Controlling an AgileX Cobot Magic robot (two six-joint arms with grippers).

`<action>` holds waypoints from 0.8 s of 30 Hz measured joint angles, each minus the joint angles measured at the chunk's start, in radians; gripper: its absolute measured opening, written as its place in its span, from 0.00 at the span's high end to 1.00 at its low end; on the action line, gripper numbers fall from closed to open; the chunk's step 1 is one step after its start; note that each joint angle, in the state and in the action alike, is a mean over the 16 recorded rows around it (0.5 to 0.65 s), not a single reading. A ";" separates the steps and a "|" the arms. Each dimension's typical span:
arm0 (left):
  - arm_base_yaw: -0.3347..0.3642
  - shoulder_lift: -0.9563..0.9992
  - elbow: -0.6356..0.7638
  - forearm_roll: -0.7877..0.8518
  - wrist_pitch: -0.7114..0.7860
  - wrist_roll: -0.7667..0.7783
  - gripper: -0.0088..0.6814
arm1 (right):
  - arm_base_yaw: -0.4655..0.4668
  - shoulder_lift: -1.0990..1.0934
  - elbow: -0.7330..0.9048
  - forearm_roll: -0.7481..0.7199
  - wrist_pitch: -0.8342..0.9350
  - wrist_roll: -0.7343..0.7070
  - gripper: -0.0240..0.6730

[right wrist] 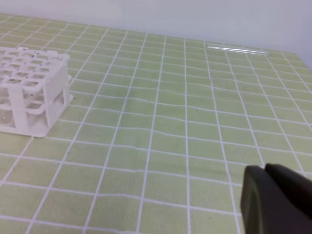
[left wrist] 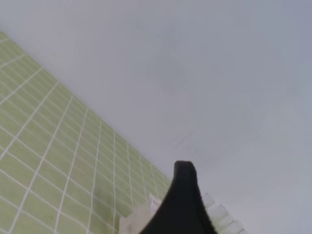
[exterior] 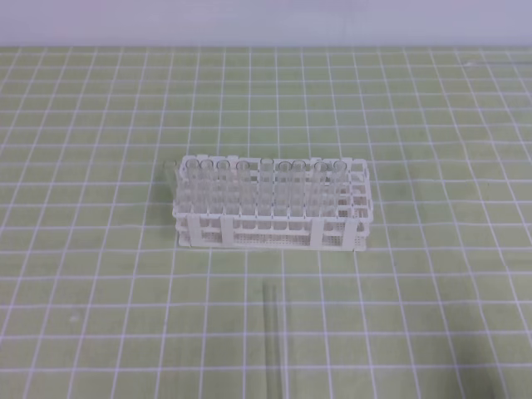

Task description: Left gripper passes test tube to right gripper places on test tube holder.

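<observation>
The counter is covered by a light green mat ruled with a white grid, and a pale wall runs along its far edge. Near the middle of the counter stands the test tube holder, a white two-tier lattice rack, with a row of clear tubes upright in its far holes. One test tube lies flat on the mat, apart from the rack on its near side, pointing toward the camera's edge, and another lies at the far right. Only the dark tip of the right arm appears in the high view, at the bottom right edge. In the left wrist view only one black finger of the left tool shows, above the rack's corner; its jaws stand wide. The right tool shows as a dark block low over the mat, well apart from the rack, closed and holding nothing visible.
</observation>
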 joint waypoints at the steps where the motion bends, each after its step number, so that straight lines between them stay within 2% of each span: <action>1: 0.000 0.000 0.000 0.000 0.011 -0.003 0.23 | 0.000 0.000 0.000 0.000 0.000 0.000 0.99; 18: 0.000 -0.009 0.003 0.001 0.081 -0.008 0.24 | 0.000 0.000 0.000 0.000 0.000 0.000 0.99; 20: 0.000 -0.011 0.003 0.002 0.090 -0.004 0.26 | 0.000 0.000 0.000 0.000 0.000 0.000 0.99; 24: 0.000 -0.015 -0.011 0.005 0.138 0.015 0.44 | 0.000 0.000 0.000 0.000 0.000 0.000 0.99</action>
